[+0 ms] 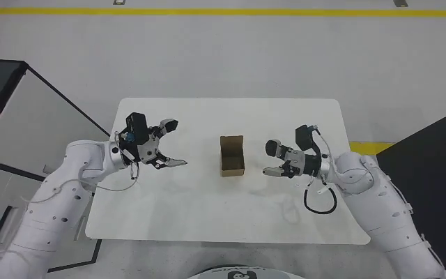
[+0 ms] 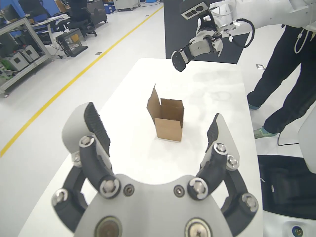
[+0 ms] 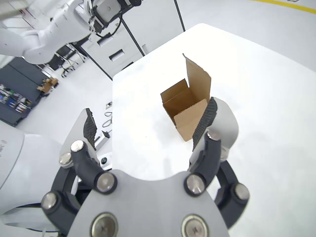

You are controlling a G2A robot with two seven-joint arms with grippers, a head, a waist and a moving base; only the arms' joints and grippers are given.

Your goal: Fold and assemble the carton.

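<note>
**Flanking the carton, both pincers wide, nothing gripped**

We see the carton [image 1: 232,155] standing upright near the middle of the white table [image 1: 293,209], open end up. It is brown cardboard. One tall flap stands up on the side away from the robot, toward the yellow floor line [image 1: 223,11]. We can't make out from these views how the bottom is folded.

We have the left gripper [image 1: 176,144] over the table on the carton's left, aimed at it. Its fingers are spread apart and hold nothing. From the left wrist view we see the carton framed between the two ribbed pads [image 2: 97,127], but well ahead of them, with no contact.

We have the right gripper [image 1: 268,159] on the carton's other side, also facing it, with its fingers apart and empty. It sits somewhat nearer the carton than the left one does. In the right wrist view one pad [image 3: 205,119] overlaps the carton's near corner, but from the top view we see white table between them, so there is no touch.
</note>
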